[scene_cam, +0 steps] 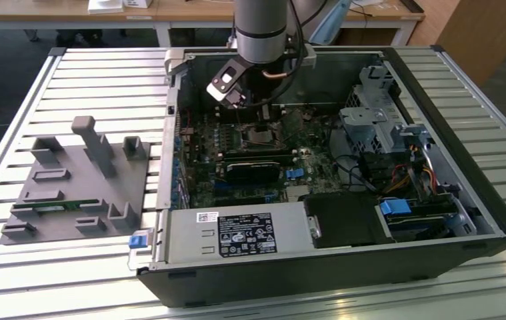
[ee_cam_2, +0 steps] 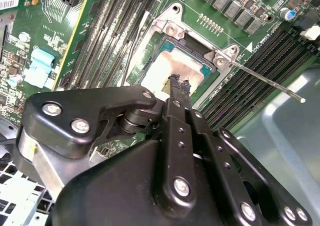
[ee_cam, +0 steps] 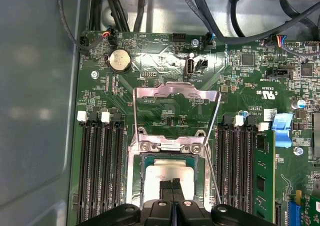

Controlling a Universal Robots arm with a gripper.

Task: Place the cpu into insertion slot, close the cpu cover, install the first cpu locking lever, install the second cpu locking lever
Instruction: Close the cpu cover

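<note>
Writing: a black label (scene_cam: 244, 235) on the power supply box carries dense print and logos. White silkscreen marks dot the green motherboard (ee_cam: 110, 93). None transcribed.

Gripper (ee_cam: 172, 182): black fingers pressed together with a thin seam between them, nothing pinched. The tip stands over the middle of the cpu (ee_cam: 165, 171); cannot tell whether it touches or leaves a small gap. The second wrist view agrees, with the gripper (ee_cam_2: 177, 83) tip at the top of the cpu (ee_cam_2: 157, 70).

Cpu: a flat, pale silver-grey square with a dull smeared patch. It is seated in the insertion slot (ee_cam: 134, 178), silver rim around it.

Cpu cover (ee_cam: 175, 88): a thin bright metal frame, swung open away from the slot on its screwed hinge edge. Green board shows through its window.

Locking lever (ee_cam_2: 265, 80): a thin wire rod, unlatched, angling out over the memory slots.

Room: long black memory slots (ee_cam: 97, 166) flank the slot on both sides. A round coin cell (ee_cam: 119, 60) and cable bundles lie beyond the cover.

Exterior view: the arm (scene_cam: 262, 27) reaches down into the open case (scene_cam: 453, 120), which sits on a ribbed metal table (scene_cam: 101, 87). A grey moulded fixture (scene_cam: 75, 180) lies well apart, at the exterior view's left.
</note>
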